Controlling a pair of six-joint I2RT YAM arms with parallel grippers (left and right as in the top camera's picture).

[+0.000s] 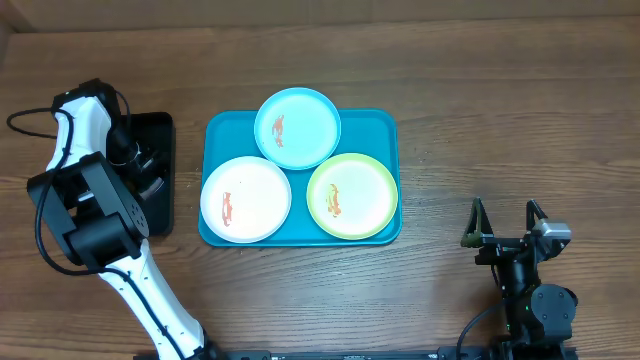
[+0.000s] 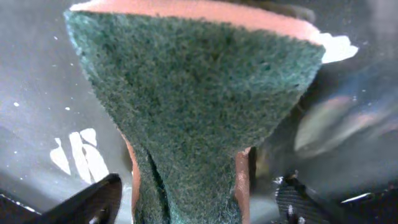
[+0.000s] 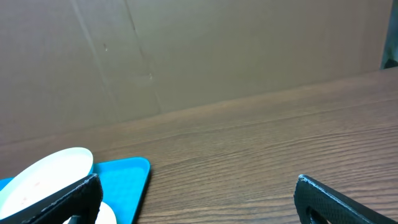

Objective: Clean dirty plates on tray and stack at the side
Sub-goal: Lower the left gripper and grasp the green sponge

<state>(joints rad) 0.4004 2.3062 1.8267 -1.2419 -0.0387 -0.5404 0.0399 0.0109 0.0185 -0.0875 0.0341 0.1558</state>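
The teal tray (image 1: 385,125) lies mid-table and holds three plates. The light blue plate (image 1: 305,140) is at the back, the white plate (image 1: 255,185) front left, the yellow-green rimmed plate (image 1: 365,180) front right; each has an orange-red smear. My left gripper (image 1: 148,165) is down over the black tray; in the left wrist view its jaws (image 2: 199,202) are open either side of a green sponge with orange backing (image 2: 193,93), with small gaps. My right gripper (image 1: 505,225) is open and empty over bare table right of the tray (image 3: 134,177); it also shows in the right wrist view (image 3: 198,186).
A small black rectangular tray (image 1: 160,205) lies left of the teal tray, under my left arm. A pale plate edge (image 3: 50,174) shows at the left of the right wrist view; I cannot tell which plate. A brown wall stands behind the wooden table.
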